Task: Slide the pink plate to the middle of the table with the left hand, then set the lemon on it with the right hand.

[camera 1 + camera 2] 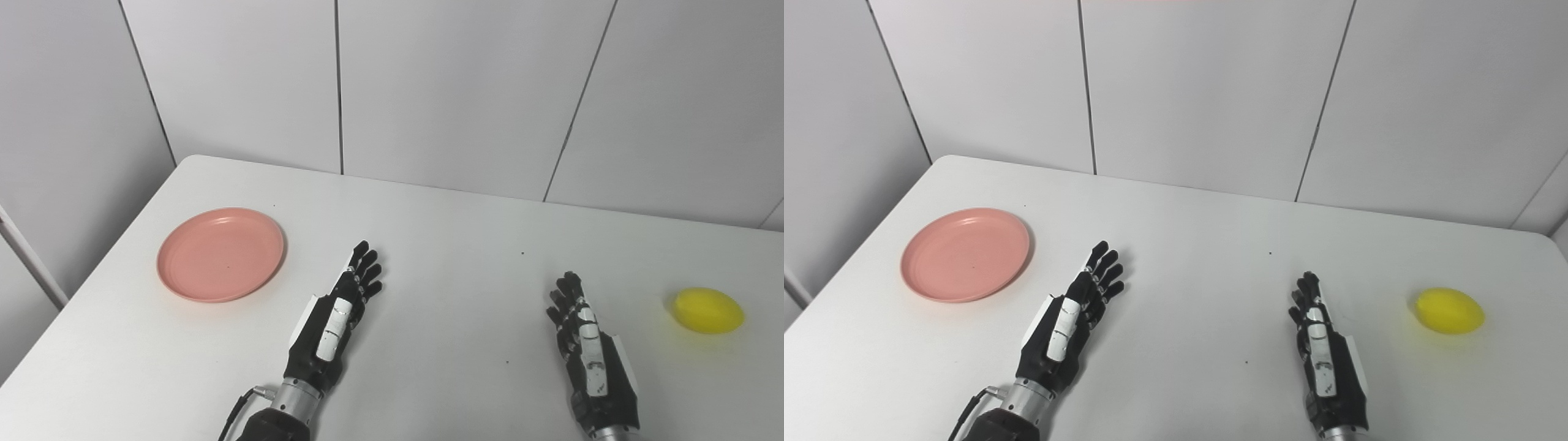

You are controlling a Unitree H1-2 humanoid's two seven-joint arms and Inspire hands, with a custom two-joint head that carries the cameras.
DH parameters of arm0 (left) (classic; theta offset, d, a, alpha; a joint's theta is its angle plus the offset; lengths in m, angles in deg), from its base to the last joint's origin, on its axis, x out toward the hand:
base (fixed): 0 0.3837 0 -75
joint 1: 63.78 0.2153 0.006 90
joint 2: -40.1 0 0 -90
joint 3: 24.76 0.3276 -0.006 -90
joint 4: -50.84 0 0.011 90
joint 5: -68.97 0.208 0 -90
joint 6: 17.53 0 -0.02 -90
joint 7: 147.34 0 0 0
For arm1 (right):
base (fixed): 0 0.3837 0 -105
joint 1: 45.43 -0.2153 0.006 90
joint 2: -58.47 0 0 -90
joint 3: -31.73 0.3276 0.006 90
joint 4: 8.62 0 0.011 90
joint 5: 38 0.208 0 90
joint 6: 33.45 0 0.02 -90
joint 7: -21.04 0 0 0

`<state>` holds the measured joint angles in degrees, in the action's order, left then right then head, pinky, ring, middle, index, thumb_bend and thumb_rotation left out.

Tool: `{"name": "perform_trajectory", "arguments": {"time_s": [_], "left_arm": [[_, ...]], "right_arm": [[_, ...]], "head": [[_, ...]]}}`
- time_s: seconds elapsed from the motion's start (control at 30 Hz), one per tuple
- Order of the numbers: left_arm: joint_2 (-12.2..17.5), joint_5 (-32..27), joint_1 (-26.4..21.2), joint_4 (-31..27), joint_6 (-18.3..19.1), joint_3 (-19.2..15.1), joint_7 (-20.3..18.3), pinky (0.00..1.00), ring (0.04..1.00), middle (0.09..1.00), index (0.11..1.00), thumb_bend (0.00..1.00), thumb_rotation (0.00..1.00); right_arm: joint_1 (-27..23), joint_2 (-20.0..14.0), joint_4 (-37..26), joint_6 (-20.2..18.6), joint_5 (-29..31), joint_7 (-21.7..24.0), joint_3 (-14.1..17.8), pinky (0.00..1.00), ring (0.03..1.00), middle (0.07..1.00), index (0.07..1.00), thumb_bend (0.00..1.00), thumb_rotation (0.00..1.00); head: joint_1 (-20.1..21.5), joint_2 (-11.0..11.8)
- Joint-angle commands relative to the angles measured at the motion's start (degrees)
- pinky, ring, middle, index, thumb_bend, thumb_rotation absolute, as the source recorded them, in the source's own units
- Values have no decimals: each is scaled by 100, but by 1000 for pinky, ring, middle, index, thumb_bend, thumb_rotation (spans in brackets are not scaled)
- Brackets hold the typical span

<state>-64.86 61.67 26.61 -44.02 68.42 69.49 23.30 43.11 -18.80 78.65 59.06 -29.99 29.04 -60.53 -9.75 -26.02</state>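
Left eye view: left hand (335, 318) and right hand (588, 346) flat, fingers extended (holding nothing).

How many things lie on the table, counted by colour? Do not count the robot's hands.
Pink: 1, the pink plate, on the table's left side.
Yellow: 1, the lemon, on its right side.
Total: 2. Neither hand touches either.
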Motion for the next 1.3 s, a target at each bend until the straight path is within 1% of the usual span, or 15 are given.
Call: {"name": "perform_trajectory", "arguments": {"time_s": [0.0, 0.1, 0.2, 0.3, 0.47, 0.7, 0.83, 0.93, 1.1, 1.2, 1.27], "left_arm": [[63, 70, -177, -192, -30, -45, 52, 961, 968, 982, 975, 796, 912], [100, 97, -239, -290, 1, -42, 53, 966, 966, 982, 976, 791, 915], [145, -18, -331, -451, 37, -85, 18, 978, 971, 989, 983, 764, 923], [194, -65, -451, -578, 68, -143, 11, 992, 974, 989, 982, 761, 928], [270, 45, -664, -907, 290, -266, 109, 977, 964, 982, 976, 756, 954], [443, -3, -930, -1177, 540, -465, 184, 1000, 977, 996, 996, 746, 981], [572, 32, -1037, -1223, 576, -596, 207, 1000, 984, 1000, 994, 731, 1000], [694, 7, -1123, -1200, 537, -734, 239, 1000, 986, 1000, 999, 724, 1000], [918, -174, -1306, -916, 388, -1075, 231, 988, 979, 994, 989, 737, 998], [1030, -201, -1454, -790, 399, -1274, 298, 981, 976, 991, 989, 744, 988], [1119, -196, -1557, -774, 472, -1383, 339, 995, 983, 993, 988, 742, 998]], "right_arm": [[21, -18, 149, 193, 17, 39, 26, 1000, 1000, 1000, 1000, 718, 1000], [23, -27, 146, 180, -32, 23, 23, 1000, 1000, 1000, 1000, 715, 1000], [11, -31, 174, 197, -4, 44, 36, 1000, 1000, 1000, 1000, 710, 1000], [-1, -33, 199, 228, 3, 56, 40, 1000, 1000, 1000, 1000, 701, 1000], [-10, -34, 220, 228, 48, 81, 50, 1000, 1000, 1000, 1000, 694, 1000], [-14, -43, 232, 227, -7, 60, 55, 1000, 1000, 1000, 1000, 697, 1000], [-5, -39, 198, 160, -23, 48, 55, 1000, 1000, 1000, 1000, 697, 1000], [-8, -44, 213, 177, 18, 79, 60, 1000, 1000, 1000, 1000, 689, 1000], [-10, -46, 222, 186, 75, 103, 69, 1000, 1000, 1000, 1000, 681, 1000], [-10, -54, 224, 188, 114, 133, 66, 1000, 1000, 1000, 1000, 677, 1000], [-12, -59, 224, 185, 137, 146, 68, 1000, 1000, 1000, 1000, 680, 1000]], "head": [[-18, 5], [-36, 16], [-83, 28], [-107, 39], [-132, 61], [-159, 80], [-181, 100], [-202, 112], [-222, 130], [-254, 143], [-275, 153]]}}
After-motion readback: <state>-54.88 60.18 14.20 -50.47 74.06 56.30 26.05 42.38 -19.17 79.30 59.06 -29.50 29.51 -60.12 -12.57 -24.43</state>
